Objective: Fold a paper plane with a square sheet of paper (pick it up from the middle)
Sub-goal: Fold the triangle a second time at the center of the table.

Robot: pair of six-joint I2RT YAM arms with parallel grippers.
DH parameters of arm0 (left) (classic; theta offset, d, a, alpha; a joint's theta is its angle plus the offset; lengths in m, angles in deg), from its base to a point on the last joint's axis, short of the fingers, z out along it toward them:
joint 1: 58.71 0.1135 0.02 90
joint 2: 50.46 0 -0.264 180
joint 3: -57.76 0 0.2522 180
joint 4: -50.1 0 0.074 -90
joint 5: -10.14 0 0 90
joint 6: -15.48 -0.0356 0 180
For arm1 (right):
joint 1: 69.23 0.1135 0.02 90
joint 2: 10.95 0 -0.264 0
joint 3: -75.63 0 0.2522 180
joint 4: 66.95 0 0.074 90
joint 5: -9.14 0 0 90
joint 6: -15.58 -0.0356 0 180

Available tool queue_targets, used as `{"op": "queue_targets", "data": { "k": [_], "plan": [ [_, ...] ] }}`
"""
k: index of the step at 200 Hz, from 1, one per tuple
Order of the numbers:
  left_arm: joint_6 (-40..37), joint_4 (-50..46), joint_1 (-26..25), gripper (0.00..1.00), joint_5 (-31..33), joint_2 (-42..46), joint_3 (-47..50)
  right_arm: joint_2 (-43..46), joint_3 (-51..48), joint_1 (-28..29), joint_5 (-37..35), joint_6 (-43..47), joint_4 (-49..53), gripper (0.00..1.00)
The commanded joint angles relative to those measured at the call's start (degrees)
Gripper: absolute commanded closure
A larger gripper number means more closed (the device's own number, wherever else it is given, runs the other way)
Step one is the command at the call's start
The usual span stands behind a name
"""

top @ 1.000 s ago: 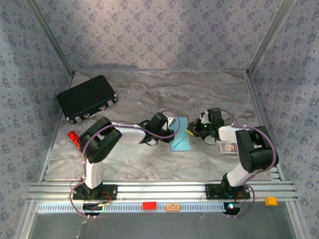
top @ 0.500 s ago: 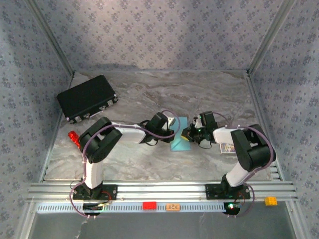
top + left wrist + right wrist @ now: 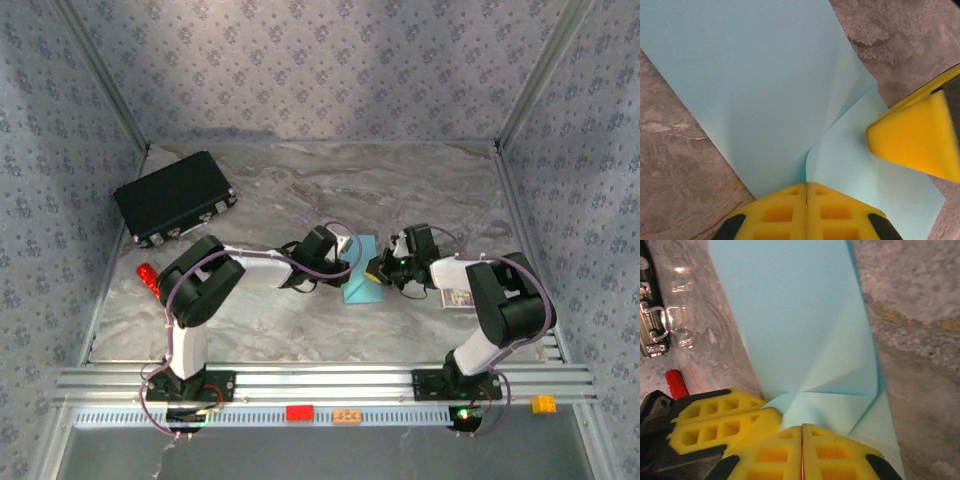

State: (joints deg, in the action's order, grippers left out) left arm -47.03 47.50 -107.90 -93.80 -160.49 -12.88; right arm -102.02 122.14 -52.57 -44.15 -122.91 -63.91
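The marbled table (image 3: 300,320) carries a black case (image 3: 175,197), red stick (image 3: 147,275), sheet of paper (image 3: 361,288) and small card (image 3: 458,297).

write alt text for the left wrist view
A partly folded light blue sheet of paper lies on a marble table, pinched at the bottom by the shut left end effector. The right end effector reaches over it from the right.

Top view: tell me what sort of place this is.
Probably a robot lab cell: a left arm and right arm bolted to a metal rail, a marble-look table, and patterned walls closing it in.
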Motion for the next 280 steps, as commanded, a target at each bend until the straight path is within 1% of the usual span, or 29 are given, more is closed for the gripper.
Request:
{"op": "queue_targets", "data": {
  "k": [1,41,55,79,118,131,154,168,186,202,212,224,250,268,280],
  "plan": [
    [-0.77,-2.9,-0.15,1.0,0.09,-0.53,-0.29,1.79,1.27,0.77,-0.45,-0.34,2.2,0.91],
    [-0.68,-2.81,-0.12,1.0,0.1,-0.61,-0.31,-0.35,1.11,2.2,0.26,-1.05,-0.38,0.91],
    [-0.74,-2.73,-0.12,1.0,0.05,-0.53,-0.25,-1.0,1.29,2.67,-0.56,-0.95,-0.21,0.91],
    [-0.74,-2.81,-0.14,1.0,0.23,-0.29,-0.24,-1.76,0.38,2.29,-3.72,1.0,2.65,0.92],
    [-0.53,-2.68,-0.06,1.0,0.4,0.56,-0.38,-3.76,-2.4,1.36,-4.58,2.28,2.73,0.93],
    [-0.33,-2.89,0.07,0.98,0.57,1.21,-0.64,-3.75,-2.47,1.21,-4.63,2.22,2.66,0.93],
    [-0.09,-3.97,0.22,0.86,0.8,3.4,-1.34,-3.6,-1.97,1.44,-4.85,1.83,2.88,0.93],
    [0.11,-5.21,0.31,0.76,1.74,5.23,-1.78,-3.5,-1.86,1.44,-5.19,1.64,3.29,0.93],
    [0.55,-8.09,0.4,0.68,3.55,7.45,-2.65,-3.4,-1.75,1.48,-5.19,1.38,3.26,0.93],
    [0.93,-9.58,0.34,0.65,4.01,9.29,-2.71,-3.28,-1.8,1.48,-5.22,0.83,3.07,0.93],
    [1.32,-10.3,0.35,0.65,3.76,10.13,-2.7,-3.33,-1.71,1.51,-5.25,0.6,3.06,0.93],
    [1.81,-10.22,0.19,0.7,1.97,10.78,-2.53,-3.31,-1.64,1.53,-5.25,0.36,2.92,0.93],
    [1.96,-10.31,-0.9,0.82,-3.8,10.36,-3.41,-3.11,-1.75,1.53,-5.19,-0.02,2.81,0.93],
    [2.09,-11.28,-1.55,0.87,-9.18,8.24,-5.39,-2.82,-1.74,1.53,-5.22,0.02,2.92,0.94],
    [2.43,-12.01,-1.97,0.91,-11.43,6.83,-6.57,-2.67,-1.74,1.51,-5.2,0.05,3.06,0.93]
  ]
}}
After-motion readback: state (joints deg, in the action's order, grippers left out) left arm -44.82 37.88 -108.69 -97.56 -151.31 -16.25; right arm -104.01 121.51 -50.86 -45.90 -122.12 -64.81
